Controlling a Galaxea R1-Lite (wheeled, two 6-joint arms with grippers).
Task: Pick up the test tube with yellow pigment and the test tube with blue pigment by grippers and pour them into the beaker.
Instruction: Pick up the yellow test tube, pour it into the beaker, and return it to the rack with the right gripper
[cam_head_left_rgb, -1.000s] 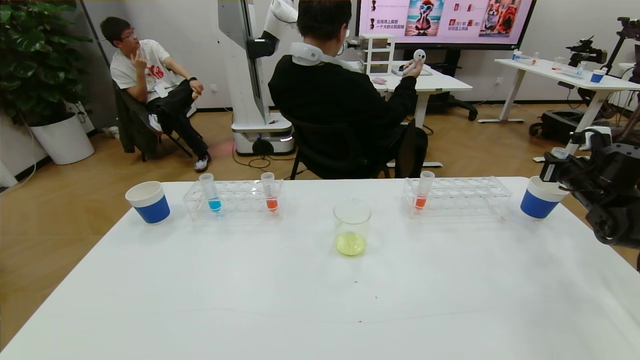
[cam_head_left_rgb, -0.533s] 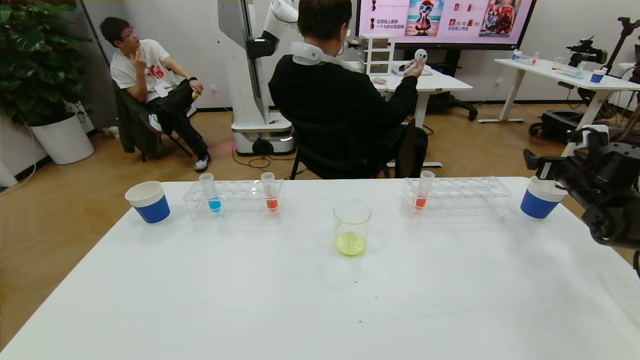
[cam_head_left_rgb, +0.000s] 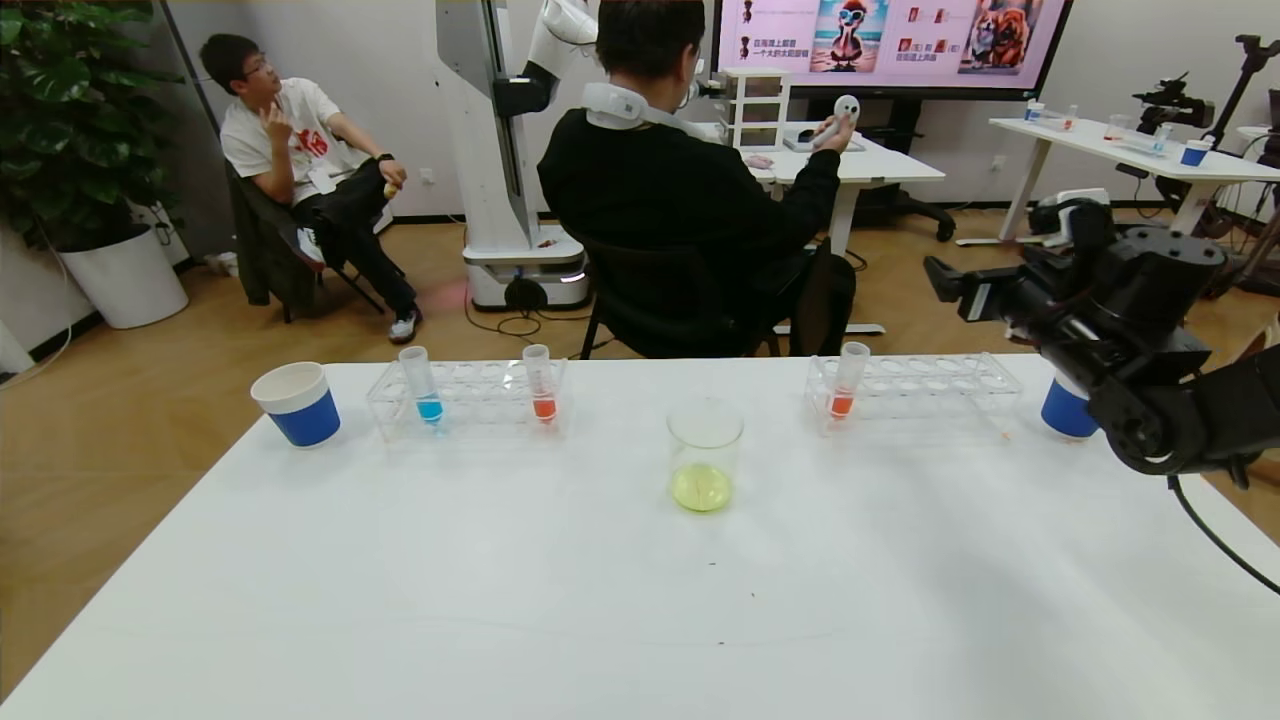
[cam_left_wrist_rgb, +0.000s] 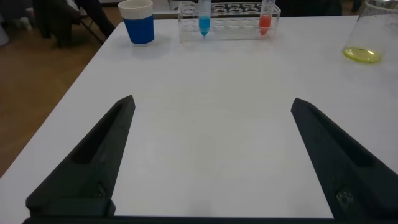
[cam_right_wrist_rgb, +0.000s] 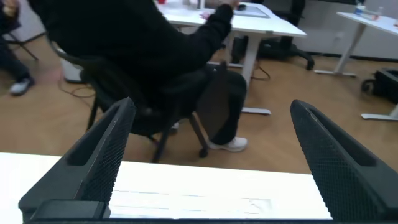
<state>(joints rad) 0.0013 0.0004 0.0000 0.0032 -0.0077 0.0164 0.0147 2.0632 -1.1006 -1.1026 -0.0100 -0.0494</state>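
Yellow liquid already sits in the beaker (cam_head_left_rgb: 704, 452); the blue tube (cam_head_left_rgb: 422, 385), at 10 o'clock, waits. Both the right gripper (cam_head_left_rgb: 945, 280) and the left gripper (cam_left_wrist_rgb: 211, 162) have their fingers apart, empty.

My head camera looks forward and down across the counter (cam_head_left_rgb: 620, 600), the beaker (cam_head_left_rgb: 704, 455) near 12 o'clock. My left wrist camera sits low over the counter's near part, facing its far edge between the spread fingers of my left hand (cam_left_wrist_rgb: 211, 155); it shares the beaker (cam_left_wrist_rgb: 373, 31) and left rack (cam_left_wrist_rgb: 229, 15) with the head view. My right wrist camera, raised at 2 o'clock, faces outward past my right hand (cam_right_wrist_rgb: 211, 155) toward the seated person (cam_right_wrist_rgb: 155, 62), shared with the head view.
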